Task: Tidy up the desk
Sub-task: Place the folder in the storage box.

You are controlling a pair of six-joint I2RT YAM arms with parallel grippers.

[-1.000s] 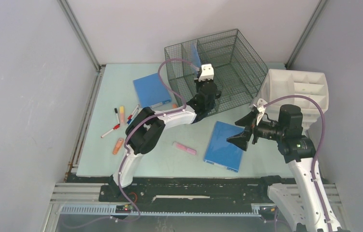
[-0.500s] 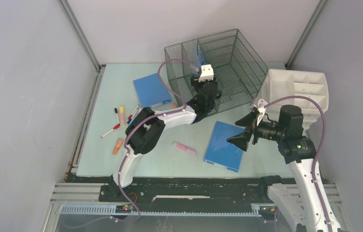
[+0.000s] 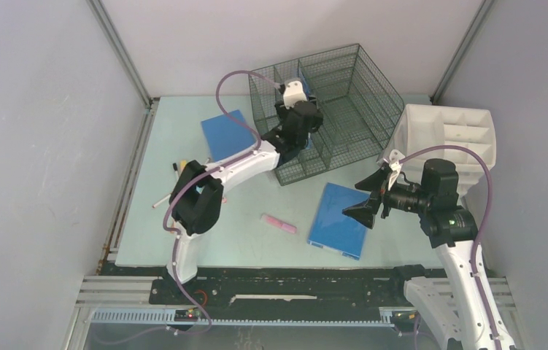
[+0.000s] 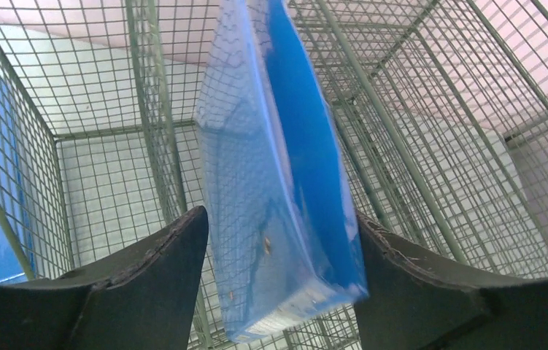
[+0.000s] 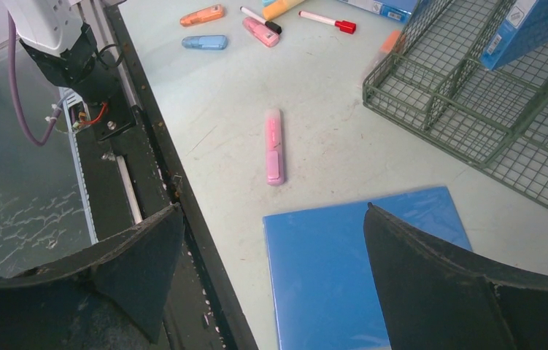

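Mint desk (image 3: 183, 240) under the wire basket (image 3: 344, 87), boxed in by grey walls (image 3: 37, 146). Tidying looks maybe a third done.
Top: a blue book (image 3: 228, 135) left of the basket, plus a second blue book (image 3: 338, 219) and a pink highlighter (image 3: 279, 224) in front of it, all loose. Left wrist: left gripper (image 4: 282, 215) inside the basket, jaws spread around a standing book (image 4: 285, 146), not pinching it. Right wrist: right gripper (image 5: 272, 208) gaping, empty, over the second blue book.

blue folders (image 3: 337, 219): three
wire basket (image 3: 351, 95): one
white compartment tray (image 3: 453, 127): one
highlighters and markers (image 5: 274, 146): at least seven, plus one unclear orange piece (image 5: 391, 40)
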